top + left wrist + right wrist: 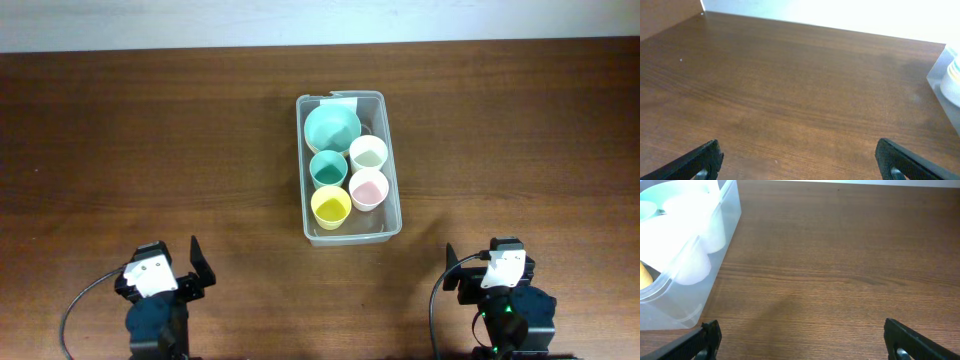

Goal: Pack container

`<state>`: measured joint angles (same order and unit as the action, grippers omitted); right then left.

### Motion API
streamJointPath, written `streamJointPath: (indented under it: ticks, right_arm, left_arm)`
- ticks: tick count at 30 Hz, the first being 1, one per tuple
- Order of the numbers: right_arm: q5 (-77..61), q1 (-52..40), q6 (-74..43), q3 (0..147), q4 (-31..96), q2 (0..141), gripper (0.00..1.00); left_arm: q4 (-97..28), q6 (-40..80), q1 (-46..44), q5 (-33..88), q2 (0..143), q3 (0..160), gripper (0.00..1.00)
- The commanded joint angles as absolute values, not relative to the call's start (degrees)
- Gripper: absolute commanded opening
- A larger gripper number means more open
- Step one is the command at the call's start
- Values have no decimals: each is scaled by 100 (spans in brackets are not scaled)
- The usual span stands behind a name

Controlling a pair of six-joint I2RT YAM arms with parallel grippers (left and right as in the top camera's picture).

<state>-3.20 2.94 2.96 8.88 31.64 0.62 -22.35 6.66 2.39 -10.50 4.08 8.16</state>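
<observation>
Both arms sit at the near edge of the table [150,130], one at the near left and one at the near right, well apart from the work. The left gripper [799,159] has its jaws spread wide with only bare wood between them, and the right gripper [800,337] is the same: fully parted, holding nothing. The container [352,238] stands in the middle of the table, its long side running near to far, slightly closer to the right arm; the right wrist view shows its near corner just to the left, and the left wrist view catches only a sliver of it at the far right. Inside, a teal bowl [331,125] fills the far end, and four cups stand upright behind it toward the near end: a teal cup [327,168] and a pale white cup [368,153] side by side, then a yellow cup [330,207] and a pink cup [367,187]. All five pieces lie within the rim, none tilted over the wall, and no loose cup or bowl shows anywhere else on the wood. Packing therefore looks finished or very nearly so, with the arms in what reads as a parked pose. If anything is left, it is a check that nothing waits out of view; no lid is visible to fit.
</observation>
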Motion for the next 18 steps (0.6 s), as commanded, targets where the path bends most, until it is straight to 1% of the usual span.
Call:
streamJointPath:
  ticks: [1,18]
  right_arm:
    - [-294,263,248,851,3168,19,99]
    - [-294,263,248,851,3168,19,99]
  left_arm:
    - [-2029,679,239,-987,333,639,100]
    - [-2060,676,237,-987,336,635,100]
